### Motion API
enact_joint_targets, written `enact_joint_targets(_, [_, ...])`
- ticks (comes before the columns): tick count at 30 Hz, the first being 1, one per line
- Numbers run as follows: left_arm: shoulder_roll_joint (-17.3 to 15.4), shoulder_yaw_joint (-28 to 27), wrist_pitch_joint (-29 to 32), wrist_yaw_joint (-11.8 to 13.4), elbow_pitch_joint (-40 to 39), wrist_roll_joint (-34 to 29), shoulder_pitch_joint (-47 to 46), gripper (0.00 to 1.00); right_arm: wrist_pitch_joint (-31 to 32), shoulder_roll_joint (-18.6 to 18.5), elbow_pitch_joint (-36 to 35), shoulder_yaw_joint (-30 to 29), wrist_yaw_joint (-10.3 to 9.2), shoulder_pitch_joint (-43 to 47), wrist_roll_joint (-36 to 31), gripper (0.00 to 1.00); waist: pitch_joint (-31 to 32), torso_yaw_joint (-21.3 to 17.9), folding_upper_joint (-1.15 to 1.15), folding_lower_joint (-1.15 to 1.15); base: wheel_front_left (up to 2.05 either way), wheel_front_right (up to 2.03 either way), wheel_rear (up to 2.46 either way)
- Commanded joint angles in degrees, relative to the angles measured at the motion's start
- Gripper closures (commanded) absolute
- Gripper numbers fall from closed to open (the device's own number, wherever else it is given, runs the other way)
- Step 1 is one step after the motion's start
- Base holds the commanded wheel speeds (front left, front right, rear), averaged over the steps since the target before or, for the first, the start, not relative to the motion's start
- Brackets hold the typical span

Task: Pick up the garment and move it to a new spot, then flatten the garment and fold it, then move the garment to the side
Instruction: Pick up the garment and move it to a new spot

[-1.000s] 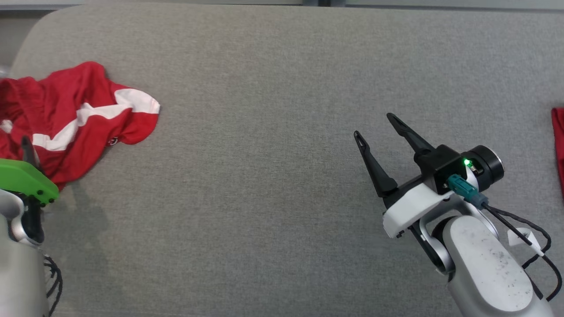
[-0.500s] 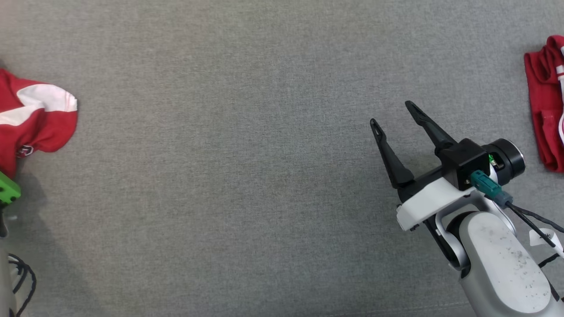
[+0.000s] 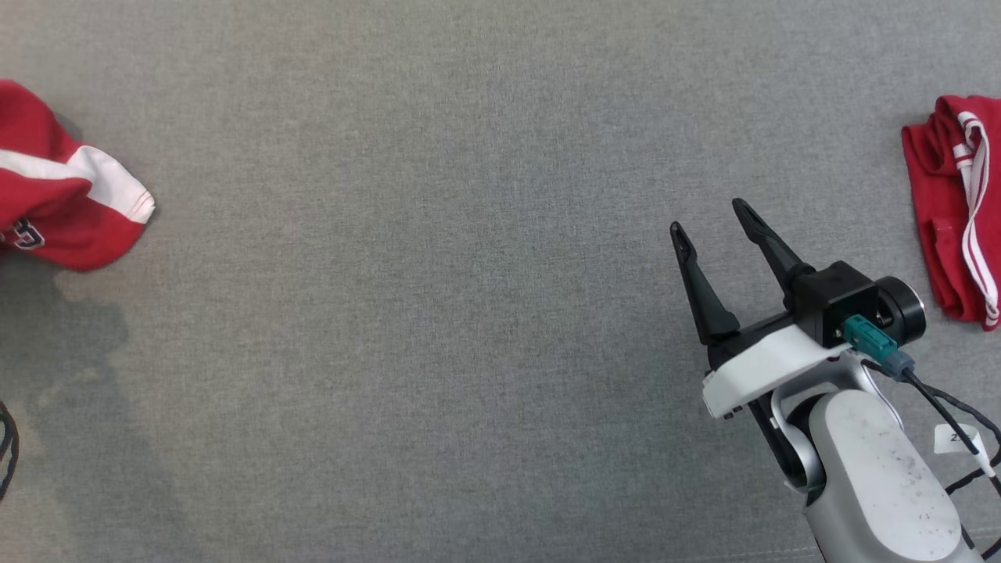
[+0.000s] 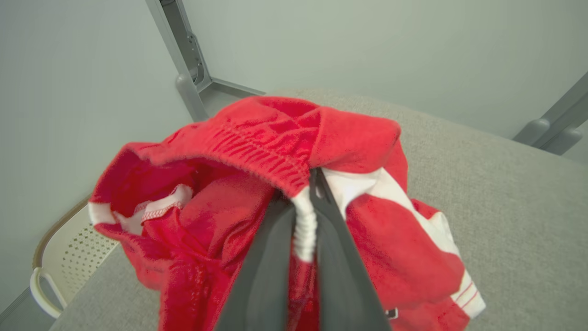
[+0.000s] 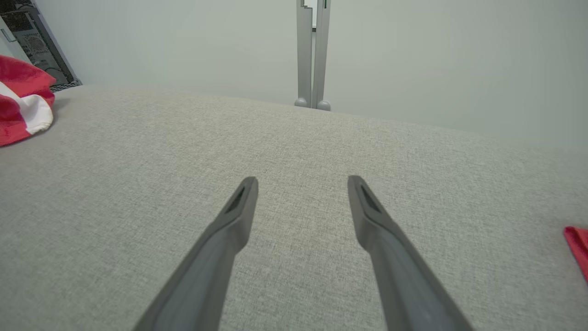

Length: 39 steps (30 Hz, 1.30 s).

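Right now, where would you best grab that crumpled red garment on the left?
On the garment, take the ribbed waistband from the robot's side: it stands up as a bunched ridge. The left gripper is shut there.

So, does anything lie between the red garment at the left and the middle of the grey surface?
Nothing visible does. The left gripper is shut on the garment, with plain grey surface beside it toward the middle. The open right gripper and a second red garment sit further right.
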State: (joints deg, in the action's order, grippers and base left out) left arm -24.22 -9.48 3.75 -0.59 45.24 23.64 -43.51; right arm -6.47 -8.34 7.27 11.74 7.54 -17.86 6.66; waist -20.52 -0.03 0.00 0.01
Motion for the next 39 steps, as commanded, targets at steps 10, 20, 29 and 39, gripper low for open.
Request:
enact_joint_targets(10, [5.8, 7.0, 5.2, -1.7, -19.5, -0.9, -2.9, 1.00, -3.2, 2.7, 4.5, -1.9, -0.11, 2.6, 0.8, 0.00, 11.7, -1.3, 0.00, -0.01, 0.00, 0.00, 0.00])
enact_joint_targets(20, [17.7, 16.8, 7.9, -2.4, -33.5, 0.6, 0.7, 1.00, -3.3, 4.0, 4.9, -2.8, -0.11, 3.6, 0.7, 0.00, 13.8, -8.8, 0.00, -0.01, 0.00, 0.00, 0.00])
enact_joint_targets(29, [20.7, 28.8, 4.4, -2.1, -31.5, -1.1, 6.7, 1.00, -2.8, 4.5, 3.5, -3.1, -0.11, 3.8, 0.6, 0.00, 11.5, -15.7, 0.00, -0.01, 0.00, 0.00, 0.00])
enact_joint_targets(39, [21.1, 34.3, -1.0, -0.9, -18.0, 2.6, 15.1, 0.87, -3.7, 5.0, 3.8, -4.6, -0.10, 4.5, 1.1, 0.00, 9.7, -16.9, 0.00, -0.01, 0.00, 0.00, 0.00])
